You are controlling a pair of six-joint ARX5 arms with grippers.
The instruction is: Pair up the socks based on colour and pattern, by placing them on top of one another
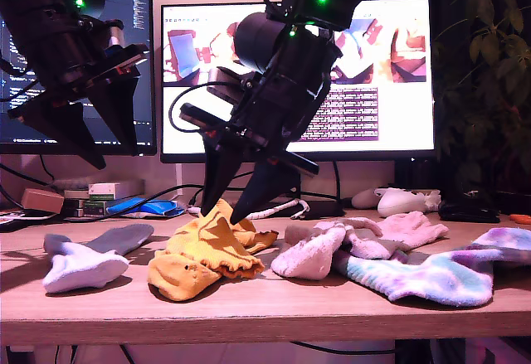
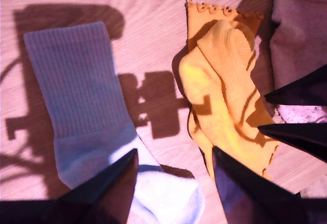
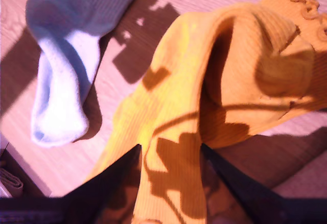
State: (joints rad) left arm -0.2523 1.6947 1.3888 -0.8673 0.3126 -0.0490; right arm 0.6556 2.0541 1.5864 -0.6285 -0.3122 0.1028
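Mustard-orange ribbed socks (image 1: 203, 252) with frilly cuffs lie heaped at the table's middle in the exterior view. My second gripper (image 1: 221, 215) points down onto the heap, open, and an orange sock (image 3: 204, 91) runs between its fingers (image 3: 117, 183). My first gripper (image 1: 116, 152) hangs high at the exterior view's left, open and holding nothing, above a lavender-white sock (image 1: 83, 260) (image 2: 76, 96). Fluffy pink socks (image 1: 332, 248) and a blue-purple tie-dye sock (image 1: 431, 277) lie at the exterior view's right. The first wrist view also shows the orange sock (image 2: 225, 81).
Two monitors (image 1: 365, 74) stand behind the table. A white game controller (image 1: 402, 202) and cables lie at the back, small boxes (image 1: 104, 191) at the exterior view's back left, a plant (image 1: 489, 65) at its right. The table's front edge (image 1: 265, 318) runs close below the socks.
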